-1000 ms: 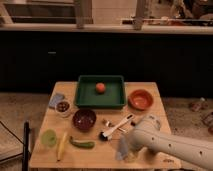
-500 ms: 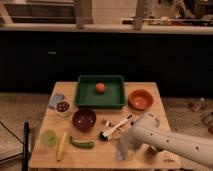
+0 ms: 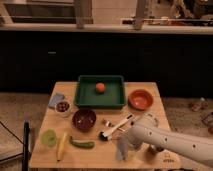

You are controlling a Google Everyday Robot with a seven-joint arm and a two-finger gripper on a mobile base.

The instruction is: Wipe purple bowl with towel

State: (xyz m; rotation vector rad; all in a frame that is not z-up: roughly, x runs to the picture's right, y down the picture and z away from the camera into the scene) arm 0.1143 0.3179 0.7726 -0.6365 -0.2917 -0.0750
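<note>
The purple bowl [image 3: 84, 120] is dark and round and stands on the wooden table [image 3: 100, 155], left of centre, in front of the green tray. My gripper [image 3: 123, 148] is at the end of the white arm [image 3: 165, 141] that comes in from the right. It hangs low over the table's front, to the right of the bowl and apart from it. A pale grey shape is on the table at the gripper; I cannot tell if it is the towel. A blue-grey cloth-like piece [image 3: 56, 99] lies at the table's left edge.
A green tray [image 3: 86, 98] holds an orange fruit [image 3: 100, 87]. An orange bowl [image 3: 140, 99] stands at the right. A white-handled brush [image 3: 116, 128] lies between bowl and gripper. A green vegetable [image 3: 82, 144], a banana [image 3: 61, 146], a green disc [image 3: 48, 137] and a small white bowl [image 3: 63, 107] are at the left.
The arm has shifted slightly to the left over the table's front. The things on the table have not moved.
</note>
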